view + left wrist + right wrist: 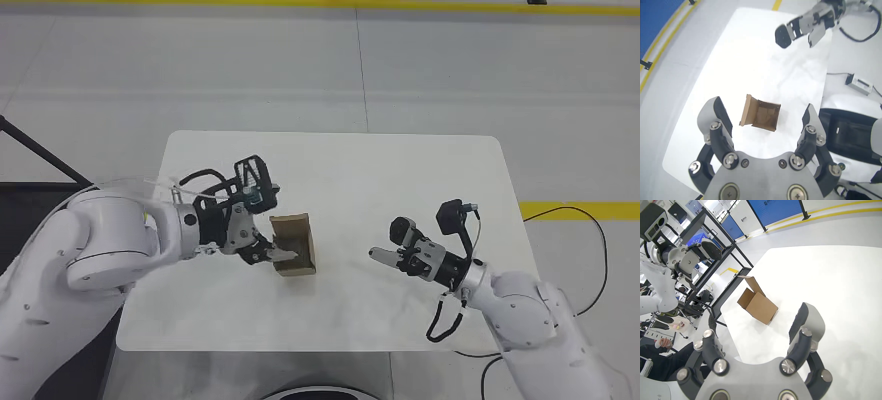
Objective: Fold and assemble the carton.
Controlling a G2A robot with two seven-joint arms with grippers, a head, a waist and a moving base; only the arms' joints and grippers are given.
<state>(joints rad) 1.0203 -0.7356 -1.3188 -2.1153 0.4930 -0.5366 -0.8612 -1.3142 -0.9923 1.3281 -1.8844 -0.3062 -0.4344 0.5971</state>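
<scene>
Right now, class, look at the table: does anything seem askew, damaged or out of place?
Only the carton: its top gapes open and a flap stands unfolded at one side, so it is not yet assembled. No tear or spill shows on the table.

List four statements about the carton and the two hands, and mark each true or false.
1. The carton stands on the table with its top open. True.
2. The left hand is shut on part of the carton. False: it is open above the carton, holding nothing.
3. The right hand is open, clear of the carton. True.
4. The carton lies flat, unfolded. False: its walls stand, with one flap raised.
</scene>
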